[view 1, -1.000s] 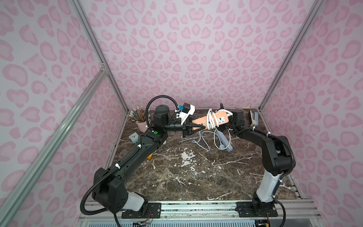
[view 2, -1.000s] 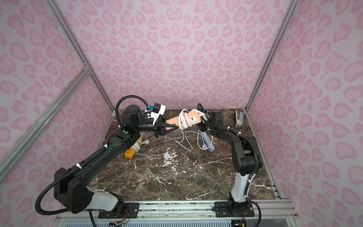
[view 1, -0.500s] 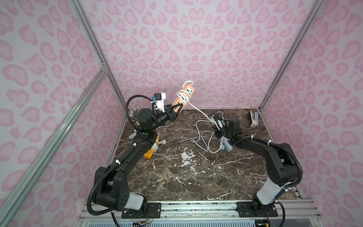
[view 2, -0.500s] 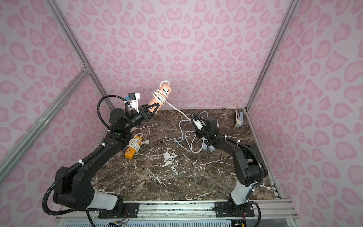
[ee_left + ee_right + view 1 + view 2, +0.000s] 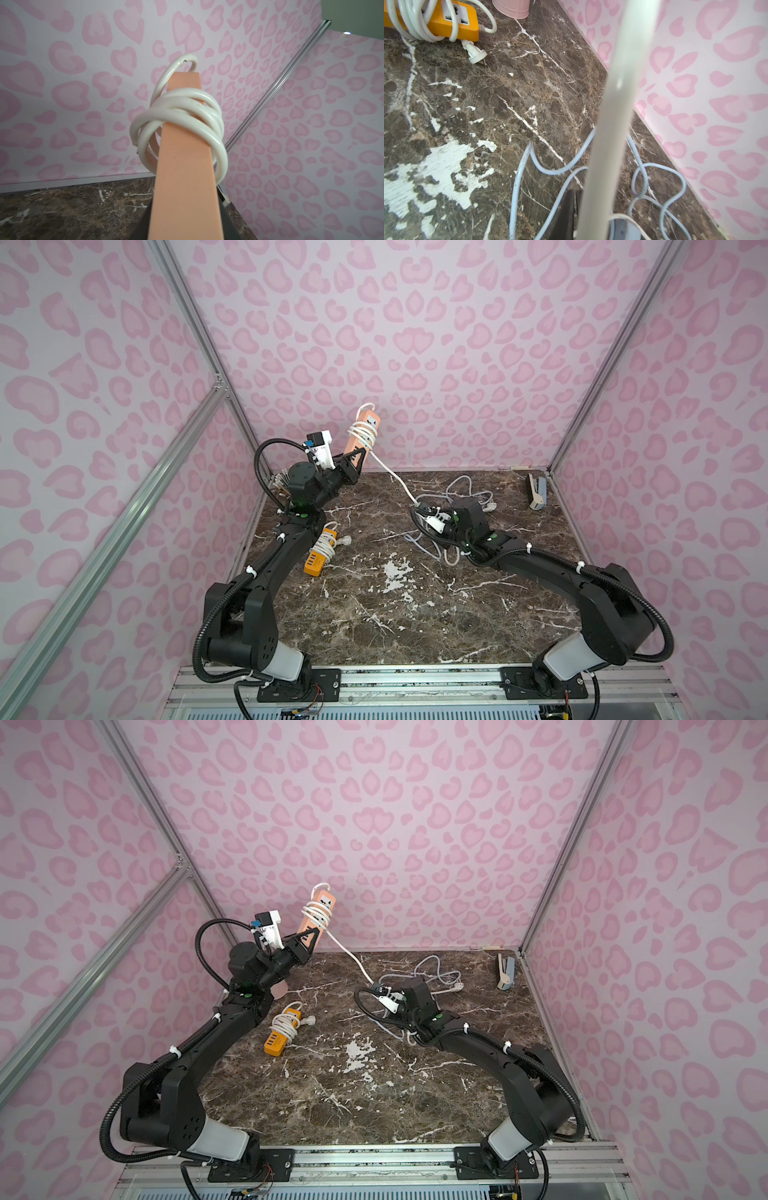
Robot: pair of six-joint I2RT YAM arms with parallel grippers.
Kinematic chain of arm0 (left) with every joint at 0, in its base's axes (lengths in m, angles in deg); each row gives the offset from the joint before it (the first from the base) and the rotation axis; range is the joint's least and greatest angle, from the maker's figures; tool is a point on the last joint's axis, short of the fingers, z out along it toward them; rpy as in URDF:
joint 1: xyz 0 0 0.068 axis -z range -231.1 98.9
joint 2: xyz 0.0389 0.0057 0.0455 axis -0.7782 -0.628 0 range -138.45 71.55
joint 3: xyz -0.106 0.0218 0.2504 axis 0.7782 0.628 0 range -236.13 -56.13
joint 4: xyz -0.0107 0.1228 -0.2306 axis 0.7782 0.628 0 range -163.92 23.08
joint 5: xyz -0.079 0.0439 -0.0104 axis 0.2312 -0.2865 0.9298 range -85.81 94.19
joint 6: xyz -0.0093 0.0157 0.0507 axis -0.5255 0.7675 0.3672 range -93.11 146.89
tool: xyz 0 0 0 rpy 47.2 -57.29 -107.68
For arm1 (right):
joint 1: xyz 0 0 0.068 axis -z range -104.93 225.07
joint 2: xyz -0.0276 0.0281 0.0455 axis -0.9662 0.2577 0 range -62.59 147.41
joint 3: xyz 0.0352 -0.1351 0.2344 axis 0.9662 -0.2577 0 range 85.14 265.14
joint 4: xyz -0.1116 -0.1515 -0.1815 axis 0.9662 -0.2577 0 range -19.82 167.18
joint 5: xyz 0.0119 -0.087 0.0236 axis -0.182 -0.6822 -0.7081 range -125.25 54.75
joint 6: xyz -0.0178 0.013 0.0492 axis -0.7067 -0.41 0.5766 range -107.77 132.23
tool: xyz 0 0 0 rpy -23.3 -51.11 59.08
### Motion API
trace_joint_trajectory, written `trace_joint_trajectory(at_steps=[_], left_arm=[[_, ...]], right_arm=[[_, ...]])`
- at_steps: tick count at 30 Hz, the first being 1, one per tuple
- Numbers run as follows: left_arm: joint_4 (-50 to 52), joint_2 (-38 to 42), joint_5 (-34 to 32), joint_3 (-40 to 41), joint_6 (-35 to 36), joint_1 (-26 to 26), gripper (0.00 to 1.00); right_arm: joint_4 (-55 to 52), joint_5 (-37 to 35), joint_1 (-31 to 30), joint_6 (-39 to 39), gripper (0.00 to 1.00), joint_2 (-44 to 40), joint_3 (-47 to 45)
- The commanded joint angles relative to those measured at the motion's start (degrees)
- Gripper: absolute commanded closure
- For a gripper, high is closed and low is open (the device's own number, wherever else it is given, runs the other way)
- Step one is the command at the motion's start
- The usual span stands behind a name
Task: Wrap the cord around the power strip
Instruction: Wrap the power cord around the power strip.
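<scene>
- A pink cup below the left pincer holds thin sticks.
- The left pincer grasps the low end of the peach power strip. A second ago the strip lay level; now it tilts upward.
- The right pincer, then beside the strip, is clenched on the white cord well below it.
- Its tips are hidden under its camera.

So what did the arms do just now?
The left gripper swung the peach power strip upward and back. The right gripper moved away from it and shut on the white cord well above the table. The orange power strip and stapler stayed put.
</scene>
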Motion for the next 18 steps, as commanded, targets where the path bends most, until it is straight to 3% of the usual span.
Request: trace_joint_trajectory(at_steps=[1,4,9,18], left_arm=[[10.77,-2.20,-10.02,-4.41,13.82,0.30,0.97],[20.72,-5.31,-15.81,-8.64,23.45,2.61,0.97],[35.46,-9.81,-17.20,-14.98,34.60,8.72,0.97],[62.57,-16.50,-2.78,-24.05,49.64,22.12,0.97]], right_arm=[[-2.61,-2.01,-1.46,-2.95,1.00,-4.96,0.82],[-2.43,-1.48,-1.93,-3.82,1.00,-8.87,2.57],[-2.46,-3.62,-1.24,-7.68,1.00,-11.20,7.16],[-3.47,0.85,4.99,-9.54,1.00,-5.53,20.55]])
